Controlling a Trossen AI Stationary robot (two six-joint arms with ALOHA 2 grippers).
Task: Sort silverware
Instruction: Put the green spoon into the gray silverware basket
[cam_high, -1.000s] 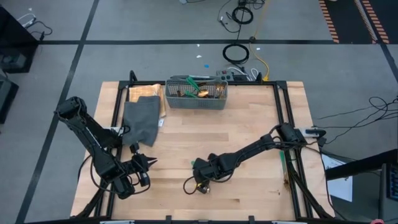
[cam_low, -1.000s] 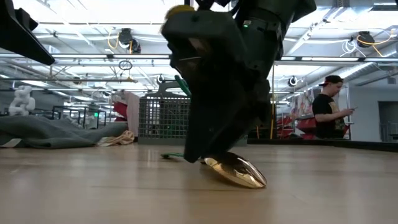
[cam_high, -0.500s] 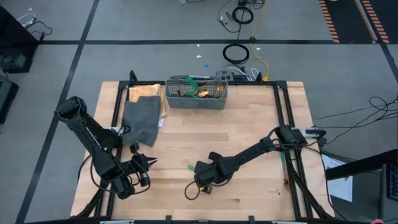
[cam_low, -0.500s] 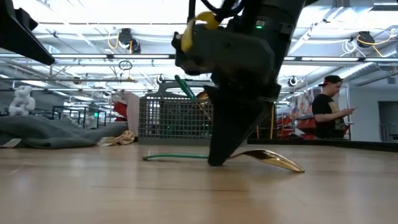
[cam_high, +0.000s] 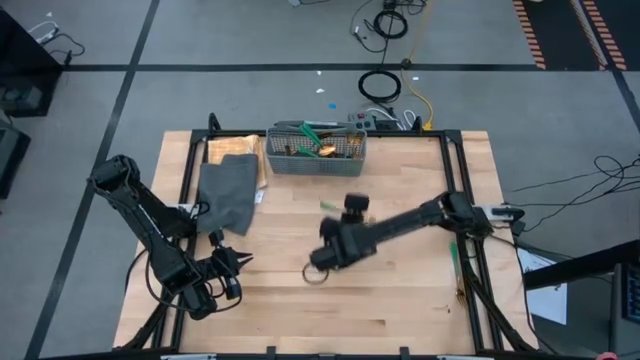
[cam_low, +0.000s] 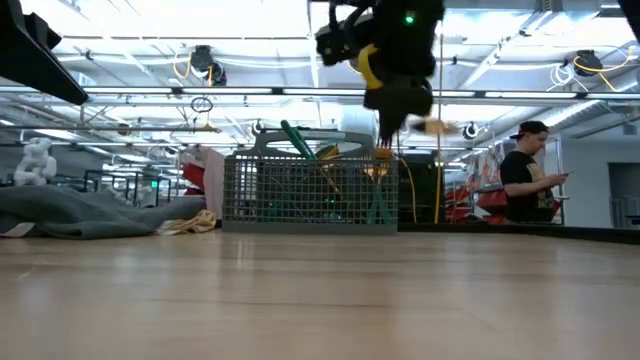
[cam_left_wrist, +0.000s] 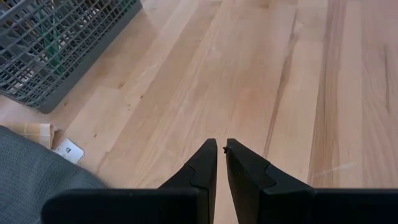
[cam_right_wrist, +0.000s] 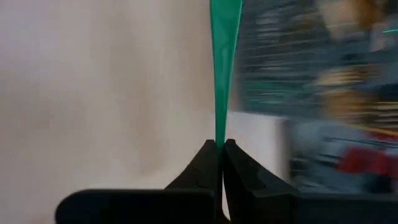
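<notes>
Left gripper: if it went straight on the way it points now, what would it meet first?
Probably nothing soon. The left gripper, near the table's front left, points along bare wooden table. The grey mesh basket and grey cloth lie off to one side, though depth is unclear.

Two arms — one grey mesh basket (cam_high: 316, 151), one grey folded cloth (cam_high: 227, 193), one green-handled utensil (cam_right_wrist: 224, 68) held aloft, several more crowded uncountably in the basket — one person (cam_low: 522, 186).

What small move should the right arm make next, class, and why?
Probably carry on toward the basket. The right gripper is shut on a utensil's green handle, lifted clear of the table, with the basket ahead.
</notes>
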